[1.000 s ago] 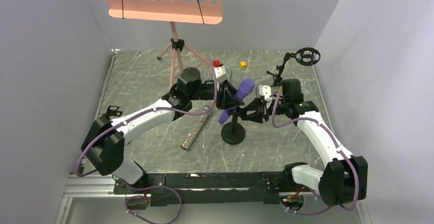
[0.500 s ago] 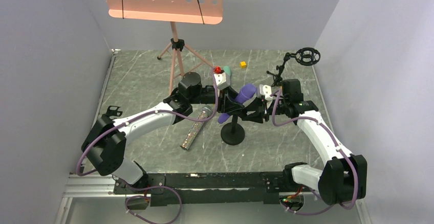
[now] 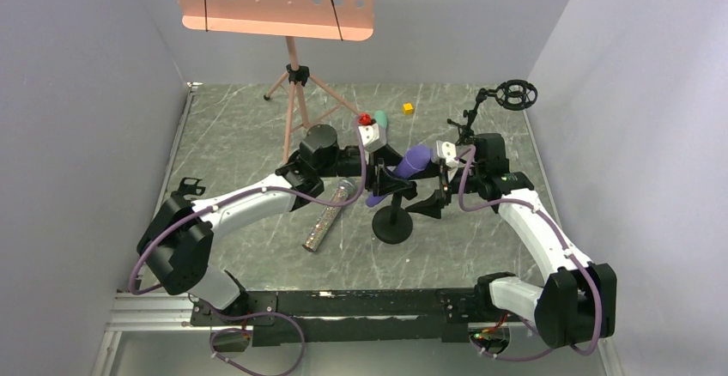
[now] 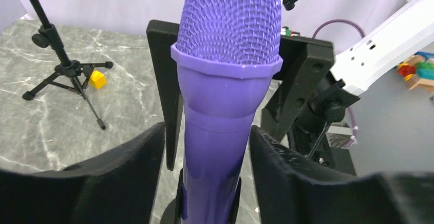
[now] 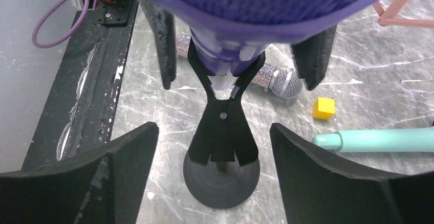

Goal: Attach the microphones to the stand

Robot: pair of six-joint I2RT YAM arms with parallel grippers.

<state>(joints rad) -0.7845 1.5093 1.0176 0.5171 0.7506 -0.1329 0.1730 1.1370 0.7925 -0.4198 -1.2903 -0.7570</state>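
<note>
Nearest, left of the middle in the top view, the glittery microphone [image 3: 326, 215] lies flat. Just past it, the purple microphone [image 3: 412, 161] sits tilted in the clip of the small black stand [image 3: 392, 228]. The left gripper [image 4: 207, 128] reaches in from the left, jaws apart beside it, not squeezing. The right gripper [image 5: 213, 127] faces it, jaws wide. I think both should pull away slowly and straight, so nothing bumps it loose. The teal microphone [image 3: 380, 118] lies farther up.

Purple microphone [image 4: 225, 81]; teal microphone [image 5: 378, 139]; glittery brown microphone [image 3: 326, 217], silver mesh head; black stand [image 5: 221, 175]; grey white-veined table [image 3: 240, 136]; yellow cube [image 5: 324, 107].
</note>
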